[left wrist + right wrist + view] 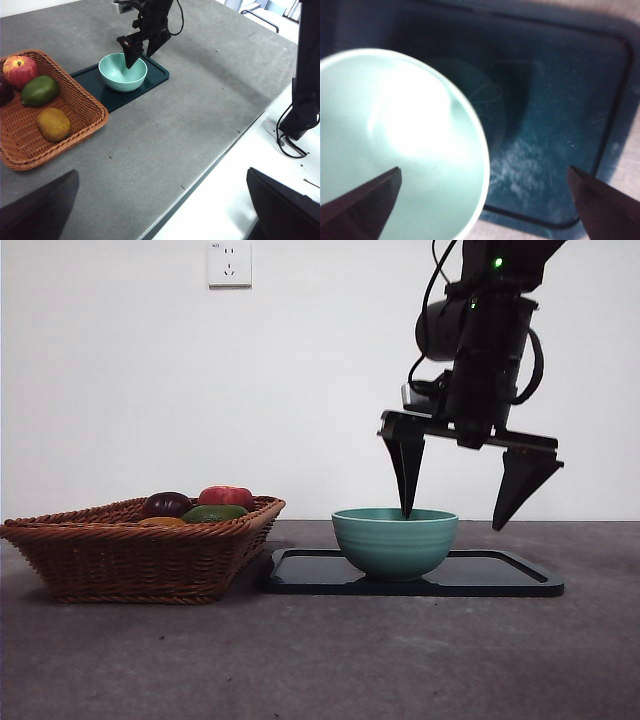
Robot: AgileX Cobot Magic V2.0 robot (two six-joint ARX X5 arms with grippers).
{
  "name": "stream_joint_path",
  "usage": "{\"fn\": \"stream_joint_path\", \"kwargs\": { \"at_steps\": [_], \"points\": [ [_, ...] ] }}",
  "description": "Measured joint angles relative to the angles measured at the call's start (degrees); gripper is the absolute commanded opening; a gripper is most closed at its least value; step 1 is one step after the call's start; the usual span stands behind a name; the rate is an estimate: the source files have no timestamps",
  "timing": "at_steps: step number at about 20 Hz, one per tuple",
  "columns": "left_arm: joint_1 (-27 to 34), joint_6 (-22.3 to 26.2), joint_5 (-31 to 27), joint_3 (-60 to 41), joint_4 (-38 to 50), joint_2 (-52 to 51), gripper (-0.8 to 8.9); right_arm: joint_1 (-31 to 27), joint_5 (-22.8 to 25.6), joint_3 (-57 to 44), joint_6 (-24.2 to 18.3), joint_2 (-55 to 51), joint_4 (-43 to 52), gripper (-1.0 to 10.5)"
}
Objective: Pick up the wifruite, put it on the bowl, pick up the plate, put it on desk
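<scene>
The wifruite [53, 124], a dull orange-brown oval, lies in the wicker basket [20, 145]; in the front view only its top [162, 522] shows above the rim. The mint-teal bowl [395, 540] is empty and stands on the dark teal plate [500, 575] on the desk [400, 660]. My right gripper [451, 520] is open and straddles the bowl's rim, one jaw inside the bowl [395, 135] and one over the plate [545, 125]. It also shows in the left wrist view [139, 59] at the bowl [122, 75]. My left gripper [160, 210] is open and empty, high over the desk's near edge.
The basket [130, 550] stands left of the plate and also holds a red apple [20, 70], a green fruit [39, 90] and a dark purple fruit [166, 504]. The desk's edge runs close to the right arm's base [305, 100].
</scene>
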Motion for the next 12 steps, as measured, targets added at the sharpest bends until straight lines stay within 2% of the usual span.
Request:
{"fn": "stream_joint_path", "kwargs": {
  "at_steps": [4,7,8,12],
  "points": [
    [0.0,0.0,0.0,0.0,0.0,0.0,6.56,0.0,-0.7,0.0,0.0,1.6,-0.2,3.0],
    [0.0,0.0,0.0,0.0,0.0,0.0,6.56,0.0,-1.5,0.0,0.0,2.1,-0.1,0.5],
    [0.0,0.0,0.0,0.0,0.0,0.0,6.56,0.0,-1.5,0.0,0.0,2.1,-0.1,0.1],
    [0.0,0.0,0.0,0.0,0.0,0.0,6.56,0.0,-0.4,0.0,0.0,2.1,0.1,0.1]
  ]
}}
